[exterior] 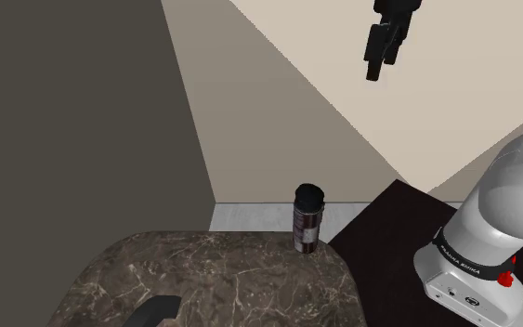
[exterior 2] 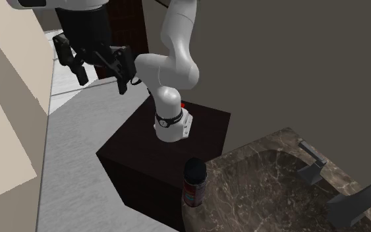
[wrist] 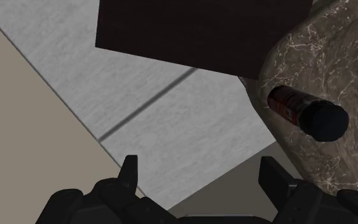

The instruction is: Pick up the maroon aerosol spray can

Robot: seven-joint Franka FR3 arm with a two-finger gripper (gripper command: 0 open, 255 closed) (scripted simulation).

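As it stands upright with its black cap on top, the maroon spray can (exterior: 307,221) sits at the edge of the brown marbled counter (exterior: 222,279), just beside the dark stand (exterior 2: 134,155). Well apart from it, high up, the gripper (exterior: 381,63) hangs released, its fingers spread with nothing between them, over grey floor (wrist: 171,108).

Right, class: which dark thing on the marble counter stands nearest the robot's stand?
The black-capped maroon spray can, close beside it; the black faucet sits farther off.
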